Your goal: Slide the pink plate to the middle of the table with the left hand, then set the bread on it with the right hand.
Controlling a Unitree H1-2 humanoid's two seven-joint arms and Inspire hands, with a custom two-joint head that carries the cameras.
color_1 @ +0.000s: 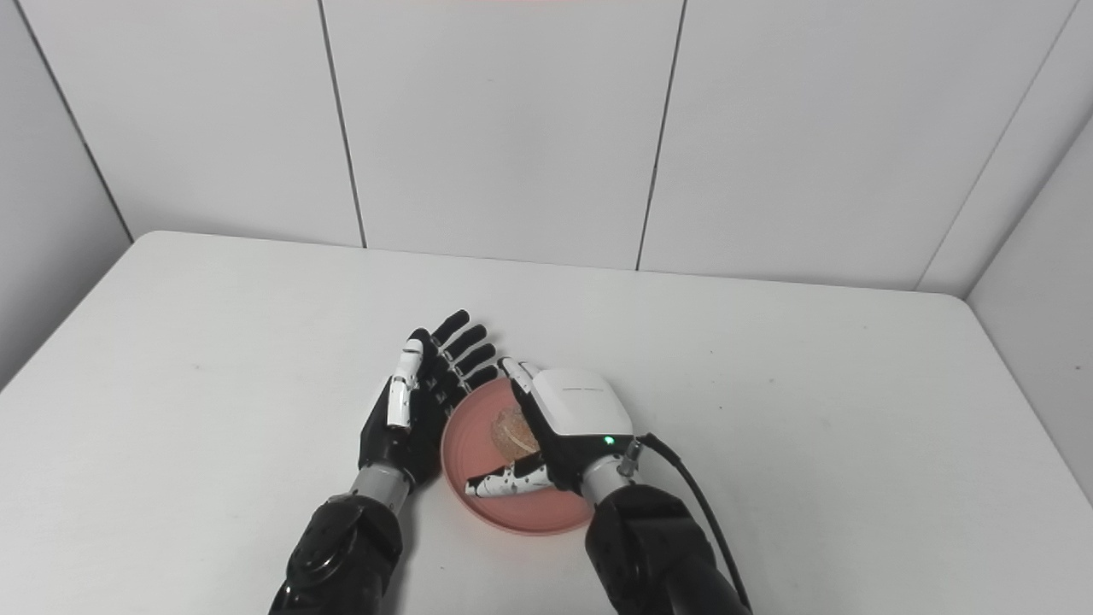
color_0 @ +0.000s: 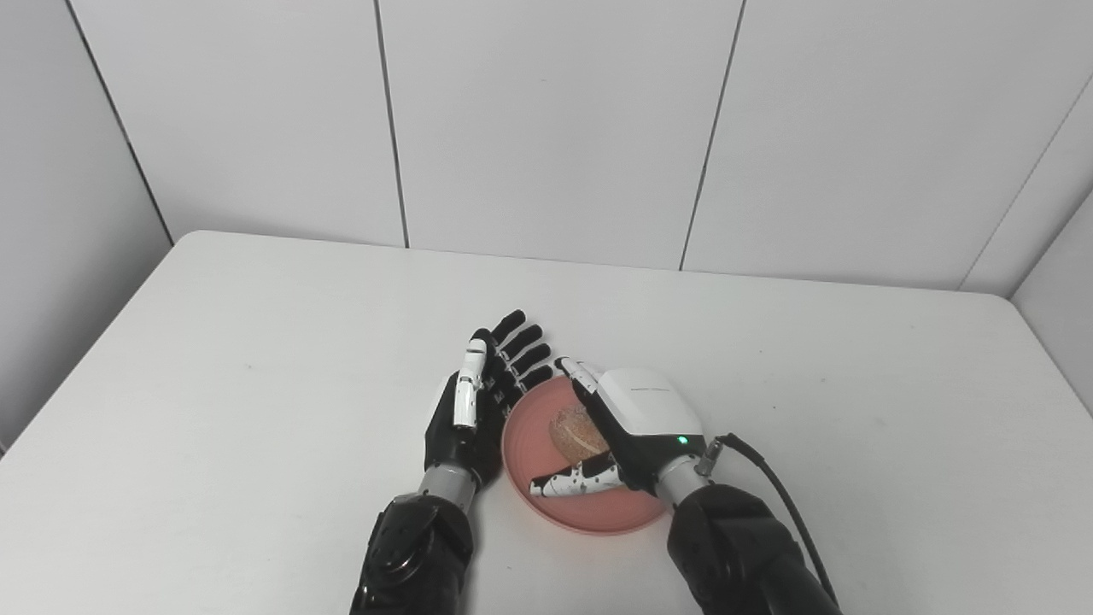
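Bread (color_0: 577,431), a small brown piece, sits on the pink plate (color_0: 589,511) near the front middle of the white table (color_0: 256,384). Over it is the right hand (color_0: 628,427), fingers and thumb curled around the bread; whether they actually grip it cannot be told. Just beside the plate's left rim, the left hand (color_0: 478,397) stands on edge, fingers spread and holding nothing.

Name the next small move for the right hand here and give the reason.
Probably open the right hand and let go of the bread. The hand is curled around the bread directly over the pink plate, which already sits near the table's middle, with the left hand open beside the plate's left rim. Whether the bread already touches the plate cannot be told, so a slight lowering first may be needed.
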